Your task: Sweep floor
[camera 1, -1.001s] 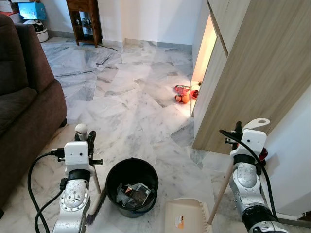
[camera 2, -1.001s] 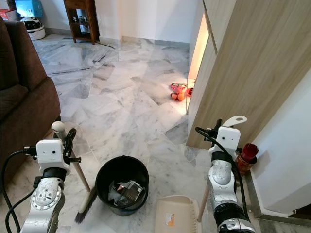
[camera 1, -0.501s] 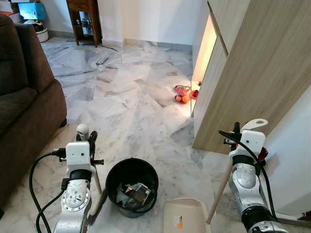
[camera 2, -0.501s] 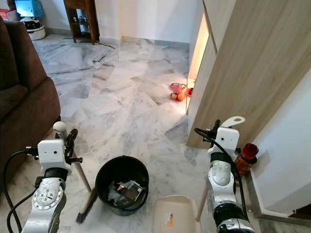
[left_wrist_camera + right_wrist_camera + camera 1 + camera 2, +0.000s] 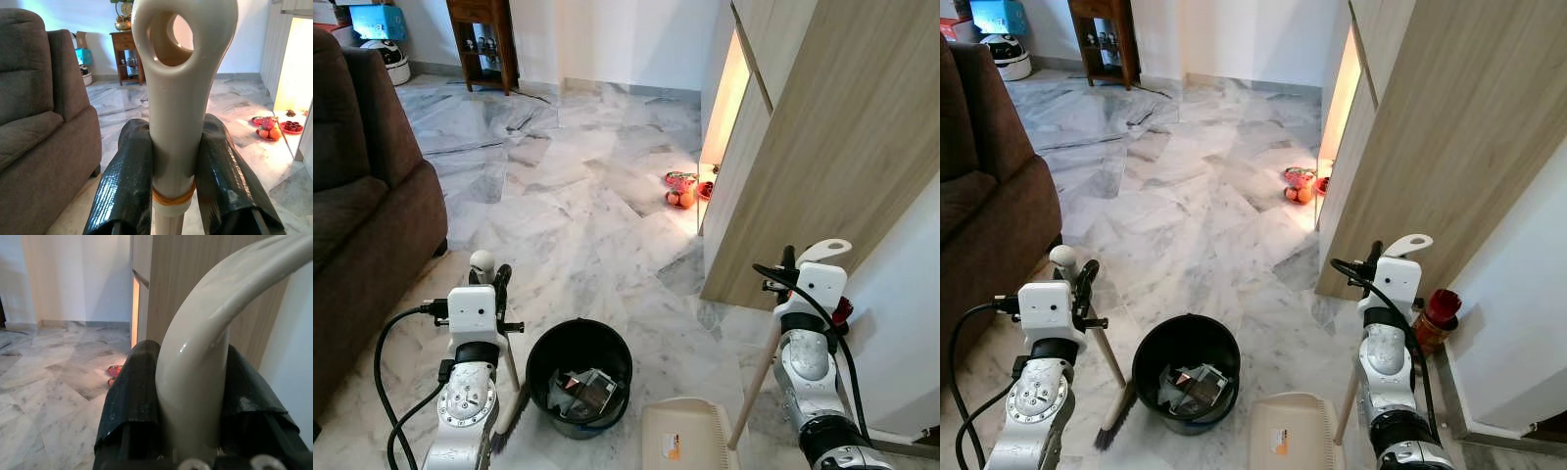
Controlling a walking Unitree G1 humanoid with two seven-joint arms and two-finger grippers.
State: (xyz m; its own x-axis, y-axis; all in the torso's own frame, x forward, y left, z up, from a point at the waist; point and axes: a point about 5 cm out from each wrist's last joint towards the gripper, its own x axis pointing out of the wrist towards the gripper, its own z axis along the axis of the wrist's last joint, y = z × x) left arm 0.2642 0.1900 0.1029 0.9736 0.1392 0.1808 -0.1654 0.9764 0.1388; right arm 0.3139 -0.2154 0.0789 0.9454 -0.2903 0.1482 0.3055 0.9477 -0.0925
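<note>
The left pincer (image 5: 171, 161) is pinched on the cream handle of the broom (image 5: 178, 83), its two black fingers (image 5: 124, 181) pressed against the shaft just below the hanging hole. From there the broom runs down past the left arm to its dark bristles (image 5: 1112, 429) on the marble floor (image 5: 578, 215), just beside the black bucket (image 5: 579, 377), which holds some dark rubbish.

The right pincer (image 5: 190, 401) is clamped on the curved cream handle of the dustpan (image 5: 691, 438); its pale stick slants down from that pincer to the beige pan lying on the floor, near the bucket's right side. A small orange label sits on the pan, too small to read.

Against the frame a second ago, the left arm and broom top sit slightly further right; the right arm has barely shifted.

A brown sofa (image 5: 362, 215) stands at the left, a wood-grain cabinet (image 5: 813, 147) at the right, with red plates of fruit (image 5: 683, 188) beside it.
</note>
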